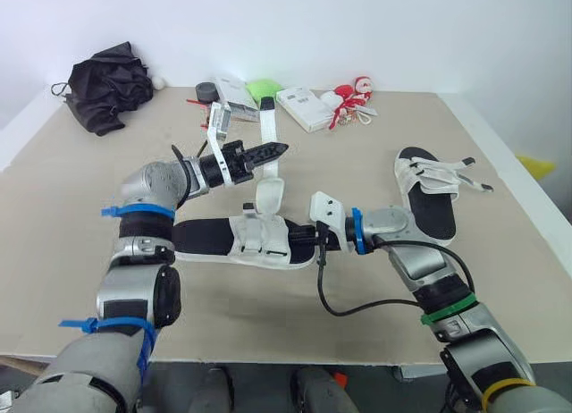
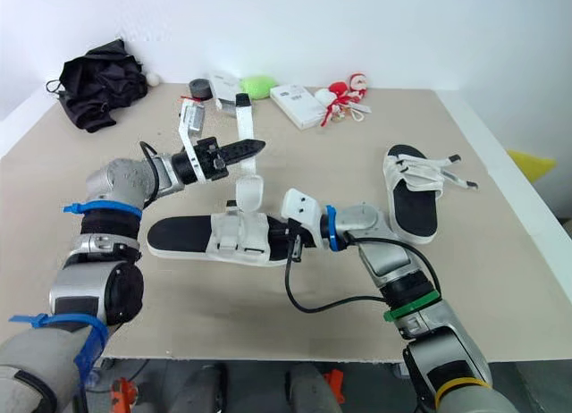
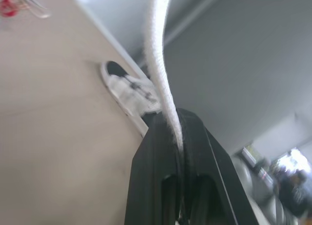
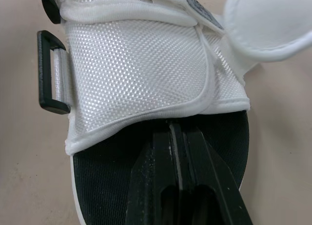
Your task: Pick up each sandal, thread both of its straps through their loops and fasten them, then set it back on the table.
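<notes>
The left tool [image 1: 273,150] is raised above the worktop [image 1: 80,194] and its two black fingers are clamped on a white strap [image 1: 268,122]. In the left wrist view the strap [image 3: 159,54] comes out from between the pressed fingertips and runs on past them. Below this tool the strap drops to the near sandal [image 1: 237,243], which lies flat on the worktop, just beneath and slightly ahead of the left tool.

The right tool [image 4: 176,131] has its fingers drawn together with nothing between them. They rest on the sandal's black footbed [image 4: 102,181], with the tips touching the edge of the white mesh upper [image 4: 136,74]. Ahead of these tips, to one side of the upper, a black loop [image 4: 48,71] hangs on a short grey tab, and no strap passes through it. A padded white flap [image 4: 268,25] stands up just beyond the upper.

The second sandal [image 1: 431,191] lies on the worktop well apart from the right tool, on its outer side, with its straps [image 1: 463,175] loose and spread outward.

Far beyond the left tool, along the back edge of the worktop, sit a black bundle of cloth [image 1: 107,89], a white box [image 1: 304,107], a green object [image 1: 262,88] and some small red-and-white items [image 1: 351,96].
</notes>
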